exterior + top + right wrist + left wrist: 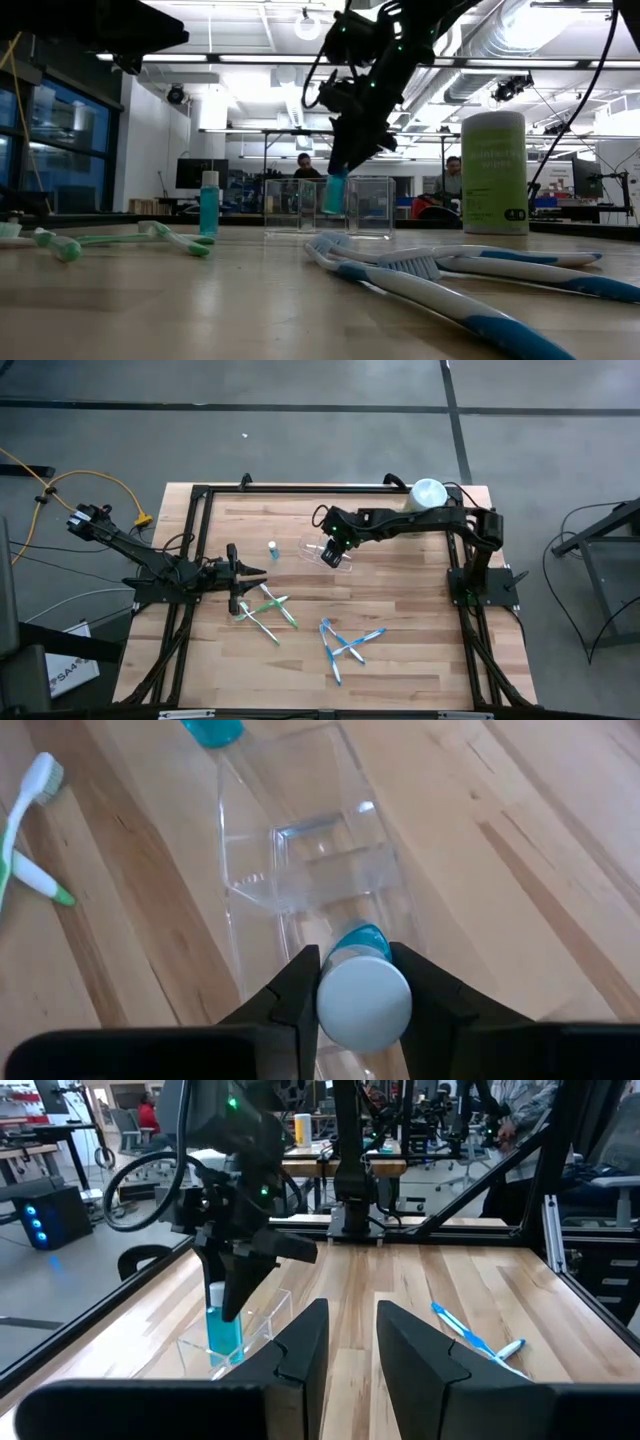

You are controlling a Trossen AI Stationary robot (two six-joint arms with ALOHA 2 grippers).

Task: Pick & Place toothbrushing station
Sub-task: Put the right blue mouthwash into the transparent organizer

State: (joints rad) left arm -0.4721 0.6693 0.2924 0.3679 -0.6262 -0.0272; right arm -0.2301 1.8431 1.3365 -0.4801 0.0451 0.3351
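The right arm is extended leftward across the far half of the tabletop (400,600). Its right gripper (362,982) is pointed down, clamped on a small teal tube (364,1000), white cap uppermost, held directly above the clear plastic cup (310,870). The cup is located near the tabletop's centre, toward the far side. A second tube (272,549) is stood upright just left of the cup. The left arm is held raised at the left side, with the left gripper (256,582) parted and empty beside the green-white toothbrushes (268,610). The blue-white toothbrushes (345,642) are laid nearer, right of centre. A pale green canister (493,172) is placed at the far right corner. A workshop with people is visible beyond.
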